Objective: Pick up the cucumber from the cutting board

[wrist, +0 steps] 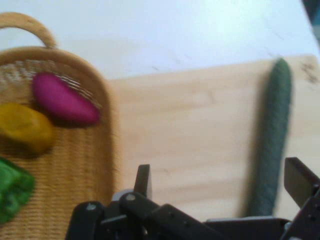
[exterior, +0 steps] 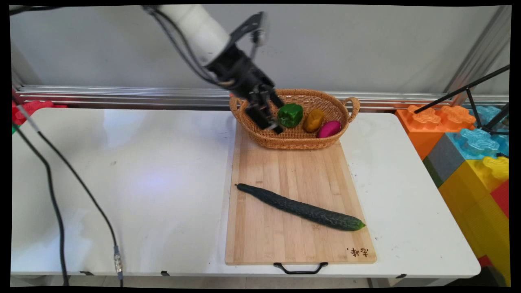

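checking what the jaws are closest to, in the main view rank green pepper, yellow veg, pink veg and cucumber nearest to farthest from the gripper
1. Green pepper: in the basket, right beside the gripper.
2. Yellow vegetable: in the basket's middle, past the pepper.
3. Pink vegetable: in the basket, toward its right end.
4. Cucumber: lying on the cutting board, well below the basket in the picture.

One oval woven wicker basket [exterior: 297, 140] with two loop handles. In it, three pieces: one green bell pepper [exterior: 290, 115], one mustard-yellow rounded vegetable [exterior: 314, 120] and one magenta oblong vegetable [exterior: 329, 129]. One long dark green cucumber [exterior: 301, 208]. One pale bamboo cutting board [exterior: 285, 171] with one black wire handle. One white table [exterior: 122, 183]. One black two-finger gripper [exterior: 272, 115].
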`<action>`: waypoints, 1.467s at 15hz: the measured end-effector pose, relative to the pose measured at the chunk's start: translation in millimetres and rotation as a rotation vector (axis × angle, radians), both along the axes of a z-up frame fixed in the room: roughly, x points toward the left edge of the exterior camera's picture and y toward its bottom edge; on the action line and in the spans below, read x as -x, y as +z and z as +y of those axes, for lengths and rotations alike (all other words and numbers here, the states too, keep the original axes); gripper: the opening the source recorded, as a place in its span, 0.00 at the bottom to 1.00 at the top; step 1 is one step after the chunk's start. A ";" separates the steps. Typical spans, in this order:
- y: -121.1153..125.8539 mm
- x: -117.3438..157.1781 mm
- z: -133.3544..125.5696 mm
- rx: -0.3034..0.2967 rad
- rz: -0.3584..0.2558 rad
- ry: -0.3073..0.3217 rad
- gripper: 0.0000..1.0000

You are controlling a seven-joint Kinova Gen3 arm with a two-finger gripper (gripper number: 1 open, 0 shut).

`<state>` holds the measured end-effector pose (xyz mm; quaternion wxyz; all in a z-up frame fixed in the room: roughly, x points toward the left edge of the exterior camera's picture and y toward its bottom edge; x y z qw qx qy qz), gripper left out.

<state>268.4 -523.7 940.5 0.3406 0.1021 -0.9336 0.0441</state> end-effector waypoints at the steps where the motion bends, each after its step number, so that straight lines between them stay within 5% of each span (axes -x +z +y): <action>1: 1.1 -8.5 7.8 -0.007 -0.008 -0.036 1.00; 6: -22.8 -39.1 32.4 -0.021 -0.067 -0.166 1.00; 12: -69.8 -44.2 49.0 -0.047 -0.036 -0.232 1.00; 22: -160.6 10.4 42.4 -0.013 0.044 -0.225 1.00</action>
